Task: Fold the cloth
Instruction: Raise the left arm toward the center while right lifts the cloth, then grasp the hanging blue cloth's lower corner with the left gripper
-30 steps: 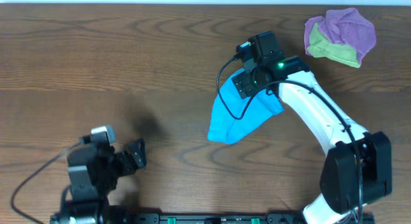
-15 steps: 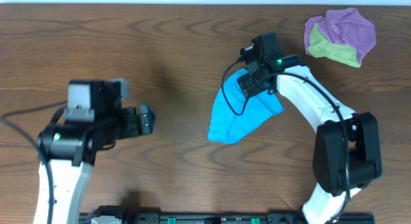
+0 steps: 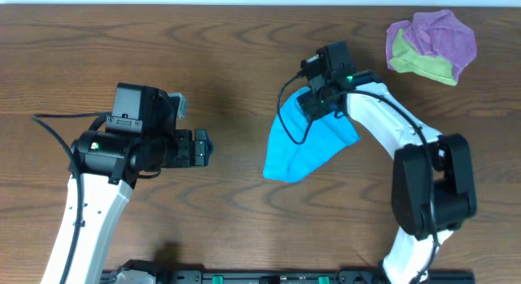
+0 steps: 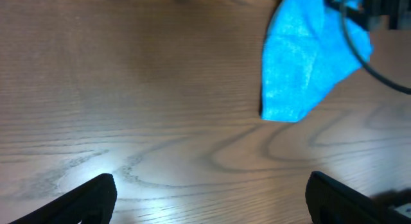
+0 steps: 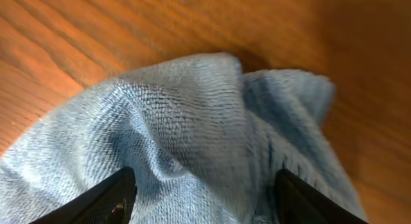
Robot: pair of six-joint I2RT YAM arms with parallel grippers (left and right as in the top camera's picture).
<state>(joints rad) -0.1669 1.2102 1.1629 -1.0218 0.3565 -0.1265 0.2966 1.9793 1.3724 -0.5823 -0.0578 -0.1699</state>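
Blue cloth (image 3: 303, 154) nubby matt terry; table (image 3: 203, 56) smooth grained wood

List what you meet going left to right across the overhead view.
left gripper → blue cloth → purple and green cloth bundle

The blue cloth (image 3: 305, 150) lay on the wooden counter (image 3: 203, 56), right of centre. It was bunched into a rough wedge, broad and rumpled at its far end and tapering to a blunt corner at the near left. Close up, its looped weave rose in soft ridges and creases, neither flat nor neatly folded.
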